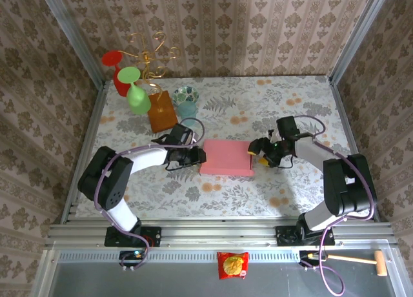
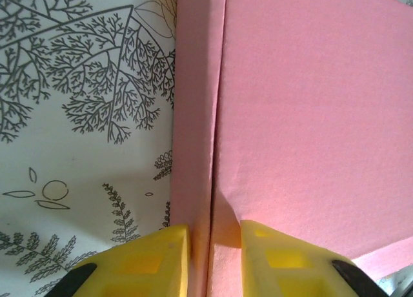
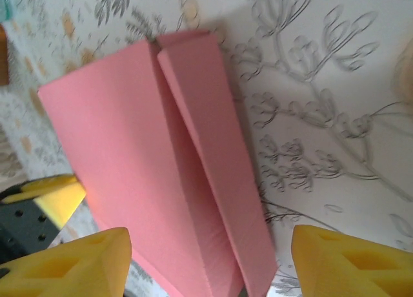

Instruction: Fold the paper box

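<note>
The pink paper box point(image 1: 227, 157) lies flat and not fully closed at the table's middle. My left gripper point(image 1: 199, 156) is at its left end. In the left wrist view the yellow fingers point(image 2: 155, 261) pinch the box's left edge point(image 2: 193, 148), one against the narrow side strip, the other on the broad top panel point(image 2: 310, 116). My right gripper point(image 1: 255, 153) is at the box's right end. Its jaws point(image 3: 206, 265) stand wide open, with the pink end flap point(image 3: 213, 161) loose between the fingertips point(image 3: 71, 265) and touching neither.
An orange-brown block point(image 1: 162, 111) and a teal cup point(image 1: 186, 101) stand behind the box on the left. Further back left, a green glass point(image 1: 135, 97) and a red glass point(image 1: 115, 64) hang on a gold wire rack. A red packet point(image 1: 232, 265) and a wooden mallet point(image 1: 361, 260) lie below the rail.
</note>
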Robot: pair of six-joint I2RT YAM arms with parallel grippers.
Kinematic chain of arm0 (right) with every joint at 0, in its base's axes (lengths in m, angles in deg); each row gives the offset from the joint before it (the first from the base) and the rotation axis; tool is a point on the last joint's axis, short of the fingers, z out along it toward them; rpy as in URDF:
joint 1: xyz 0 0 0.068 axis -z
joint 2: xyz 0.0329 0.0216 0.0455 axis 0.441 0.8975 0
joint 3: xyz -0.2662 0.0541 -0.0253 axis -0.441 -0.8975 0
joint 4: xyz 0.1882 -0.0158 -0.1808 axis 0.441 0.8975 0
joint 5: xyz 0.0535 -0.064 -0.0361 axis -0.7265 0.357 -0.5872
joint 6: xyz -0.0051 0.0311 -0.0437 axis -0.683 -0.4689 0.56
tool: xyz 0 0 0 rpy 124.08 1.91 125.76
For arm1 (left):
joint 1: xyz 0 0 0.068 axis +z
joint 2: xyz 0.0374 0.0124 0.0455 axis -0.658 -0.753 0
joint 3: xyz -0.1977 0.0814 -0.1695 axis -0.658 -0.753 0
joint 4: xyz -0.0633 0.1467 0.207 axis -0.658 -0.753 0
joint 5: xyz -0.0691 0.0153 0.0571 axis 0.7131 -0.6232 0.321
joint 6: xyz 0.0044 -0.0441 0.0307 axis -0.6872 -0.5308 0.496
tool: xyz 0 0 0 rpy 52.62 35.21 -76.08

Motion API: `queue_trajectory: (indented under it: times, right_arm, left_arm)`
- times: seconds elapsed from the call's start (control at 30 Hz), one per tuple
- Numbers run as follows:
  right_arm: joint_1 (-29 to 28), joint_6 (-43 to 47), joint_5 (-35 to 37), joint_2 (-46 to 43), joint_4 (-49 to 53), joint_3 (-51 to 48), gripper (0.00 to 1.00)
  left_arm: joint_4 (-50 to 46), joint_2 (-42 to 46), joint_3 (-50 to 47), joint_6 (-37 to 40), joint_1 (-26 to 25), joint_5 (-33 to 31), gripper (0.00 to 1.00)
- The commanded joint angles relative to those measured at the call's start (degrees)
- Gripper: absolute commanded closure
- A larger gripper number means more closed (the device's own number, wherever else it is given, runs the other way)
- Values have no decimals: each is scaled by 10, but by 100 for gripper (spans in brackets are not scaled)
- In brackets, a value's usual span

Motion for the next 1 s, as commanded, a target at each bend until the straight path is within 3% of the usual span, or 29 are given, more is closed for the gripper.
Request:
queue_trajectory:
  times: [0.0, 0.6, 0.97]
  right_arm:
    - [0, -3, -71, 20, -73, -23, 32]
    - [-10, -8, -171, 78, -177, -32, 31]
    - [-59, -83, -163, 87, -252, -32, 38]
  left_arm:
    - [-42, -16, -31, -1, 1, -17, 75]
    - [-8, -17, -78, -8, 35, -13, 76]
    - [26, -26, -84, -27, 42, 1, 76]
